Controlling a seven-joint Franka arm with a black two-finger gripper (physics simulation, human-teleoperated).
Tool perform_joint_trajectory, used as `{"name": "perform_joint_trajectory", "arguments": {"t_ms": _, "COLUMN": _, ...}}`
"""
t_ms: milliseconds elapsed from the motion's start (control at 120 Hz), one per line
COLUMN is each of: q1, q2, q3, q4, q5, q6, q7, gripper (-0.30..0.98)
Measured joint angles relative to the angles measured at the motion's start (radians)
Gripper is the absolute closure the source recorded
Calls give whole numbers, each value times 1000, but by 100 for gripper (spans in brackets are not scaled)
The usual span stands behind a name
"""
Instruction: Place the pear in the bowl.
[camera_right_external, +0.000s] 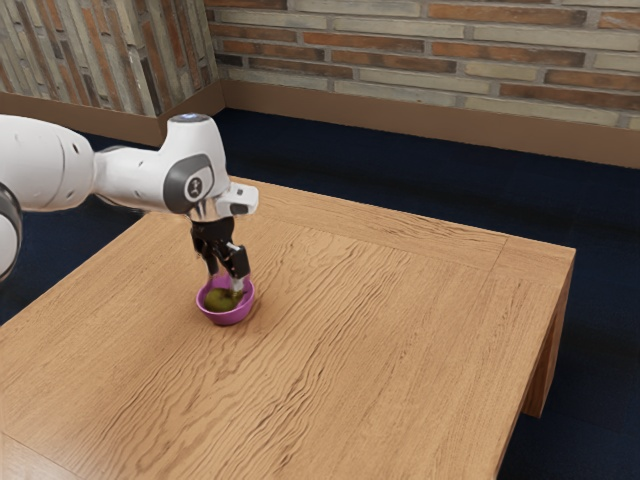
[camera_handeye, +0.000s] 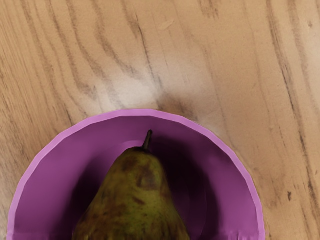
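Pear (camera_handeye: 132, 200): lies inside the bowl, narrow end and dark stem (camera_handeye: 148, 140) rising nearest my wrist camera; its skin is olive green with brown blotches.
Stem: take where it points as twelve o'clock on the bowl; its tip stops short of the rim.
Bowl (camera_right_external: 226, 319): purple, upright on the table, at eight o'clock from the middle of the exterior view; by the stem's clock, its inside is darkly shaded around two o'clock.
Gripper (camera_right_external: 226, 284): black, pointing down at the bowl, reaching in past the rim and right at the pear.
Jaws: I cannot tell whether they are spread or pinching the pear; from where I sit, the view of that spot is small and crowded, so I won't call it.
Arm (camera_right_external: 130, 178): white with grey trim, coming in from between nine and ten o'clock in the exterior view, its hand at twelve o'clock from the bowl.
Table (camera_right_external: 400, 340): pale wood with wavy dark grain; its far corner on the exterior view's right sits at three o'clock, one leg (camera_right_external: 547, 370) at four.
Sheen: a pale patch on the wood outside the rim, close to the stem's twelve o'clock.
Wall (camera_right_external: 440, 50): brick in orange and grey, at one o'clock in the exterior view, above a dark blue floor (camera_right_external: 420, 165).
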Motion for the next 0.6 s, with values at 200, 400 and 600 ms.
{"name": "perform_joint_trajectory", "arguments": {"t_ms": 200, "q1": 8, "q2": -214, "q3": -45, "q4": -10, "q5": -6, "q6": -108, "q7": -66, "gripper": 3}}
{"name": "perform_joint_trajectory", "arguments": {"t_ms": 400, "q1": -228, "q2": -395, "q3": 149, "q4": 47, "q5": -1, "q6": -277, "q7": -151, "gripper": 1}}
{"name": "perform_joint_trajectory", "arguments": {"t_ms": 600, "q1": -283, "q2": -444, "q3": 174, "q4": 125, "q5": -3, "q6": -440, "q7": -213, "gripper": 0}}
